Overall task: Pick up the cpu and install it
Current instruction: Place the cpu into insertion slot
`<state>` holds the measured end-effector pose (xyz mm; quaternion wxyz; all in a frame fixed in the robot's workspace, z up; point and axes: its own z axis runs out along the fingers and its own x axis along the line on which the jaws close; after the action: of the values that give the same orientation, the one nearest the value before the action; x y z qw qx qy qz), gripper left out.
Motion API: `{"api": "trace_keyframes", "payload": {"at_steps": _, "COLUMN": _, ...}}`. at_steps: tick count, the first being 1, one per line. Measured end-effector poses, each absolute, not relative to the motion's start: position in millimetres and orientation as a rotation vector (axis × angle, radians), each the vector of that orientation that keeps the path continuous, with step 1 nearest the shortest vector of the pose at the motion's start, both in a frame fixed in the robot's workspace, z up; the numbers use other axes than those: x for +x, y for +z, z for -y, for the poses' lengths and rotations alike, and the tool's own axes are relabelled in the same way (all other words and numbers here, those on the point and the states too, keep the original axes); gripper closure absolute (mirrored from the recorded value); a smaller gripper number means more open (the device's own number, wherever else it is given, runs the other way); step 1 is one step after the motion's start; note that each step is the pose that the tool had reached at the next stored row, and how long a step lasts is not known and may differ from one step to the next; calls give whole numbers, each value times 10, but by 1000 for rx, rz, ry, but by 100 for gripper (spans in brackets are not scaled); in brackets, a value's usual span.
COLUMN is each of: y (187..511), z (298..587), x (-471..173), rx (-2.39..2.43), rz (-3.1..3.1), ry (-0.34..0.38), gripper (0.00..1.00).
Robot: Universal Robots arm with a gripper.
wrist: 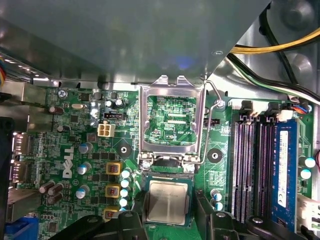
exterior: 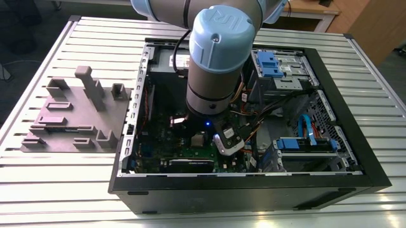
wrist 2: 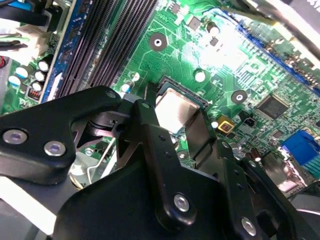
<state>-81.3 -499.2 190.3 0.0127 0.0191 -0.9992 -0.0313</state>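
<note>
Presently: cpu seated in socket, inside computer case mid-frame in exterior view. Gripper fingers released, flanking cpu. Load plate open, unlatched.

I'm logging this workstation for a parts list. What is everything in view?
table: one, silver slats, under everything.
fixture: one, grey, on the table, exterior view's left.
computer case: one, black, open, mid-table.
motherboard: one, green, inside the case.
cpu: one, silver, in the motherboard's socket.
socket frame: one, silver, flipped open beside the cpu.
drive brackets: two, blue, inside the case.
arm: one, grey and blue, reaching into the case.
gripper: one, black, over the cpu.
</note>
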Motion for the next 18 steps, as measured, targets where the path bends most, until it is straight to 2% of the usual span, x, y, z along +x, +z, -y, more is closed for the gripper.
{"api": "trace_keyframes", "payload": {"at_steps": 18, "y": 1926, "z": 4992, "x": -809, "rx": 56, "rz": 3111, "ry": -98, "gripper": 49}}
